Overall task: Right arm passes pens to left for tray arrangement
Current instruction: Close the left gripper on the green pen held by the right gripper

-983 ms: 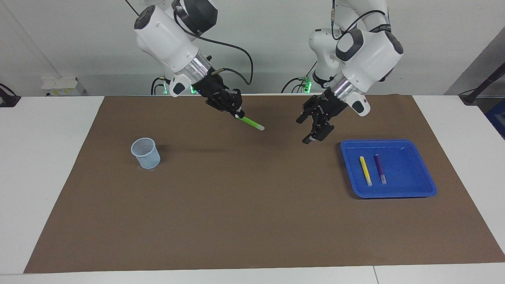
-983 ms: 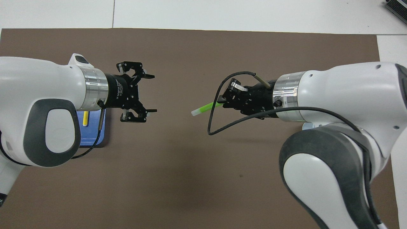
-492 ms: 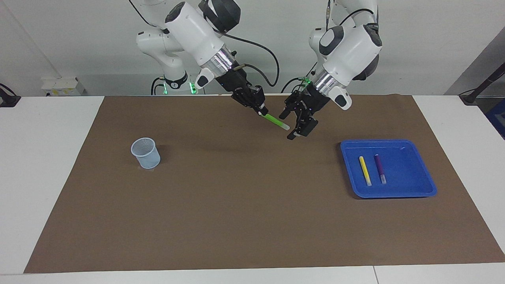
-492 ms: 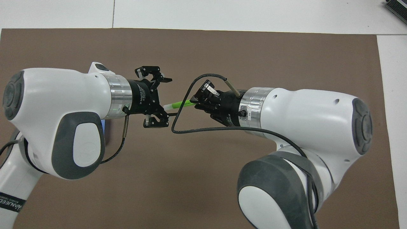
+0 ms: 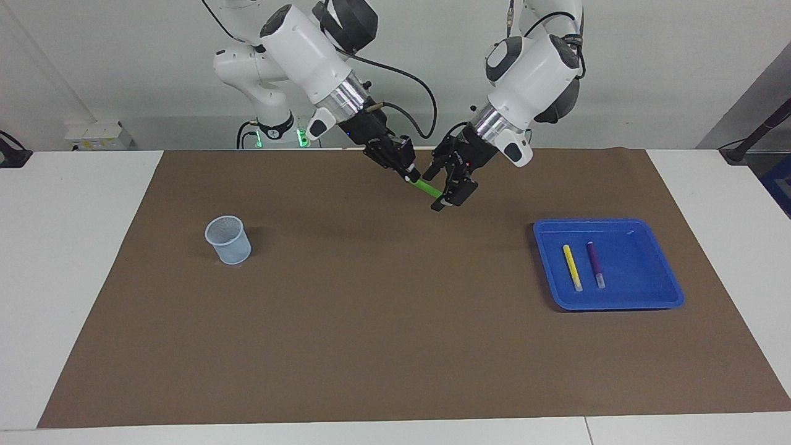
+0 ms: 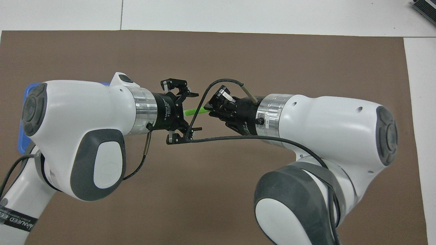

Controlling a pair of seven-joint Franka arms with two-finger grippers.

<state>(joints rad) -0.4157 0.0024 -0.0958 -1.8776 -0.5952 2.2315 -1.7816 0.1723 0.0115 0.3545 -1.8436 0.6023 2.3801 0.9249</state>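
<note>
The right gripper [image 5: 408, 175] pinches the green pen [image 5: 427, 187], slim and bright, aloft over the brown mat [image 5: 371, 321]. The left gripper [image 5: 446, 193], fingers spread, straddles its free end. Yellow pen [image 5: 572, 267] and purple pen [image 5: 596, 264] lie in the blue tray [image 5: 655, 296].

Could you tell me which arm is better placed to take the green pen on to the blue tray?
The left. Its left gripper is open around the free end of the green pen, which the right gripper holds up over the mat, and the tray lies toward the left arm's end.
</note>
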